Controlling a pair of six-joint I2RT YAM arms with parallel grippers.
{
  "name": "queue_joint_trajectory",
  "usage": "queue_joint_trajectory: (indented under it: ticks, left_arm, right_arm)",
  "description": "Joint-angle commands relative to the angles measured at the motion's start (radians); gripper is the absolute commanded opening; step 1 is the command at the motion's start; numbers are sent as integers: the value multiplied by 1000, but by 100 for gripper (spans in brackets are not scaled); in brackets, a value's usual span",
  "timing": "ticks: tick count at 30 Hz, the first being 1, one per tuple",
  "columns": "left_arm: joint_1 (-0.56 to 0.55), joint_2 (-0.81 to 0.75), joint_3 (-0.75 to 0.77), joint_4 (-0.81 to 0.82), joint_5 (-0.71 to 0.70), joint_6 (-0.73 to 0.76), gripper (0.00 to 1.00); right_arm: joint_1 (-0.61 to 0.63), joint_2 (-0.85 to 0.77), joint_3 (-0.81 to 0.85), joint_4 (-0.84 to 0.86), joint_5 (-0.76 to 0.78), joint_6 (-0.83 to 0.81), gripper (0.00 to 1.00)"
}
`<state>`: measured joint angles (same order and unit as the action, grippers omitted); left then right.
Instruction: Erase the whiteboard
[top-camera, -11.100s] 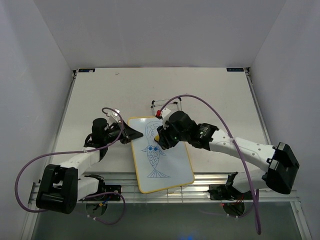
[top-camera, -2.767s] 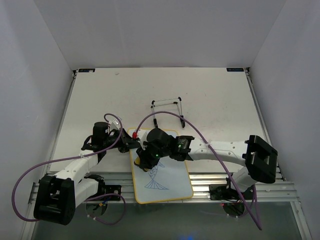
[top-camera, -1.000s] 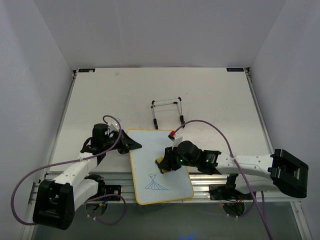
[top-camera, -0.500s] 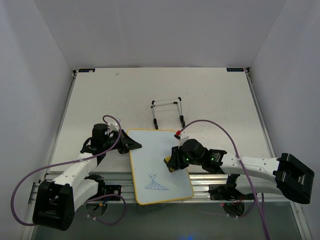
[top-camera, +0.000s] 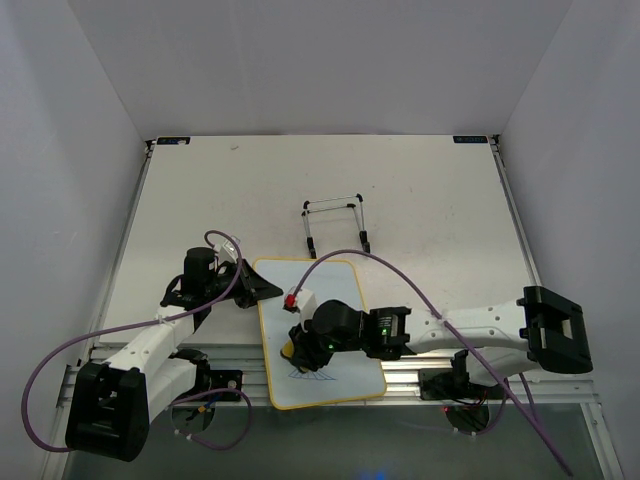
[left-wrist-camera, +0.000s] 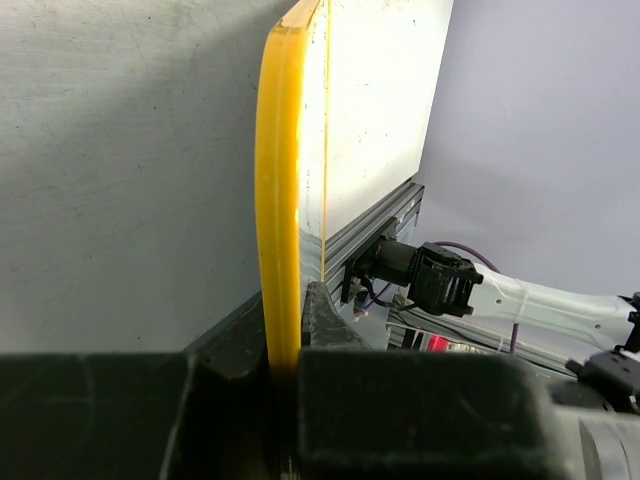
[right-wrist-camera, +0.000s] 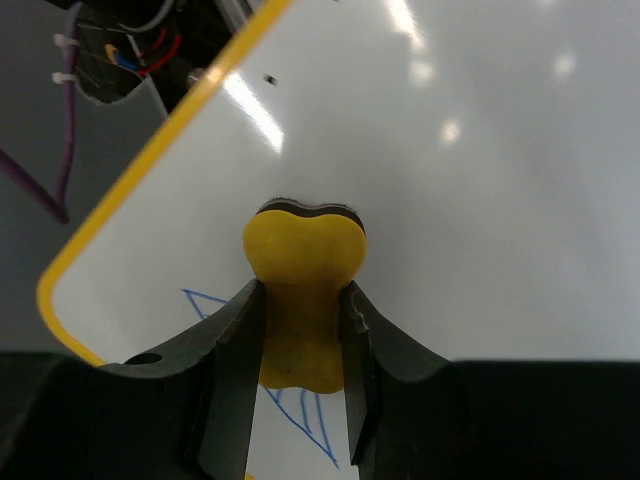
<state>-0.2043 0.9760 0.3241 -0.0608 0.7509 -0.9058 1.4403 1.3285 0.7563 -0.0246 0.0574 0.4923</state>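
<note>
The whiteboard (top-camera: 312, 285), white with a yellow frame, lies at the table's near edge. Only a bit of blue drawing (top-camera: 303, 374) shows on its near part. My right gripper (top-camera: 296, 352) is shut on the yellow eraser (top-camera: 288, 349) and presses it onto the board just above those lines. In the right wrist view the eraser (right-wrist-camera: 303, 268) sits pinched between both fingers of my right gripper (right-wrist-camera: 300, 312), flat on the whiteboard (right-wrist-camera: 450, 180), with blue lines (right-wrist-camera: 305, 415) below it. My left gripper (top-camera: 262, 290) is shut on the board's left edge; the yellow frame (left-wrist-camera: 280, 190) runs between the jaws of my left gripper (left-wrist-camera: 285, 315).
A small wire stand (top-camera: 335, 222) stands on the table beyond the board. An aluminium rail (top-camera: 210, 352) runs along the near edge under the board's end. A purple cable (top-camera: 390, 275) arcs over the board's right side.
My right gripper has swept the eraser from the board's middle leftward and nearer, onto the drawing's top. The blue drawing has shrunk to its lowest part. My left gripper has moved a little nearer and lower.
</note>
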Motion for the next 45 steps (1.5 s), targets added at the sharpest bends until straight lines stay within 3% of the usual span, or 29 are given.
queue_joint_trajectory:
  ticks: [1, 6, 9, 15, 24, 29, 35, 45]
  left_arm:
    - [-9, -8, 0, -2, -183, 108, 0]
    - [-10, -3, -5, 3, -183, 107, 0]
    - [-9, -11, -7, 4, -185, 100, 0]
    - [-10, -16, -8, 4, -191, 93, 0]
    - [-10, -36, -10, -4, -211, 77, 0]
    - [-9, -28, -22, 7, -213, 79, 0]
    - [-10, -25, -43, 32, -216, 55, 0]
    - [-9, -33, -54, 30, -232, 36, 0]
  right_arm:
    - [86, 127, 55, 12, -70, -21, 8]
    - [111, 196, 133, -20, -61, -23, 8]
    - [108, 178, 112, -50, 45, -5, 8]
    - [52, 106, 17, -132, 206, 74, 8]
    - [19, 0, -205, -155, 256, 193, 8]
    - [20, -98, -278, -129, 220, 183, 8]
    - [83, -117, -232, 12, 154, 63, 8]
    - [235, 98, -54, 126, 141, -73, 8]
